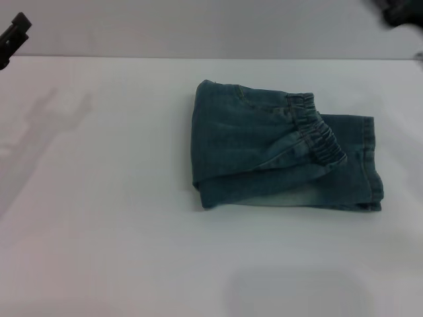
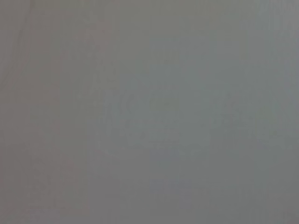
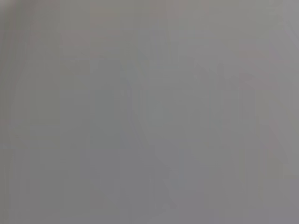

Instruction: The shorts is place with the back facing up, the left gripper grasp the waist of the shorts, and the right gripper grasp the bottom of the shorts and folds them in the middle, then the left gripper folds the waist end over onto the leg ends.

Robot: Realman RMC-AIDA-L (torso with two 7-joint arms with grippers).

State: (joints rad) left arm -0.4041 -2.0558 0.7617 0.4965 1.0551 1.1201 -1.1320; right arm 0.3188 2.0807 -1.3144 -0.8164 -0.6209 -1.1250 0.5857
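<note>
- The shorts (image 1: 264, 152) lie folded into a compact rectangle on the white tabletop (image 1: 99, 231), right of its middle and nearer the far edge than the near one.
- The waist (image 1: 318, 135), a dark gathered elastic band, lies on top of the bundle, turned over toward the right side and running slantwise from the far edge of the bundle toward its near right part.
- The leg ends (image 1: 371, 162) show at the right end of the bundle, their stitched hems peeking out just beyond the waist.
- The left end of the bundle is a smooth fold; a paler bleached strip shows along its near edge.
- The left gripper (image 1: 13, 36) sits at the far left corner of the tabletop, well apart from the shorts; whether its fingers are apart or together cannot be told.
- The right gripper (image 1: 402, 12) is a dark shape beyond the far right corner, also well apart from the shorts; the state of its fingers cannot be told.
- Both wrist views show only a plain grey surface.
</note>
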